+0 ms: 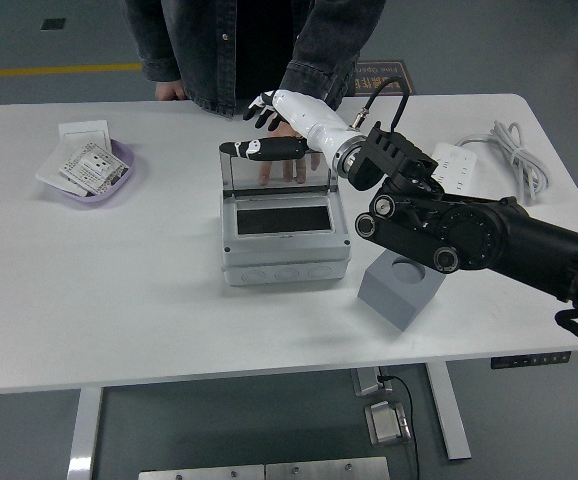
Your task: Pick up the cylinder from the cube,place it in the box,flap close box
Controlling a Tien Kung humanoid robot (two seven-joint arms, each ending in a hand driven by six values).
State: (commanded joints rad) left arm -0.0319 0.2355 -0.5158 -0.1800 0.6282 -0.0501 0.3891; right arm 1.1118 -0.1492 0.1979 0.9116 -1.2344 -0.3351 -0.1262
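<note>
The grey box (284, 250) stands mid-table, its clear lid (274, 172) upright at the back and its dark inside (277, 217) showing no cylinder that I can make out. My right hand (252, 130), white with black fingers (263, 108), hovers at the lid's top edge. Its fingers are relaxed and hold nothing, and the thumb (264, 150) lies along that edge. The grey cube (401, 292) sits right of the box with an empty round socket on top. A person's hand (289, 165) rests on the table just behind the lid.
A purple dish (119, 180) with cards lies at the far left. A white power strip (456, 168) and its cable (514, 150) lie at the right, behind my forearm (469, 235). The person stands at the far edge, with the other hand (169, 92) on the table.
</note>
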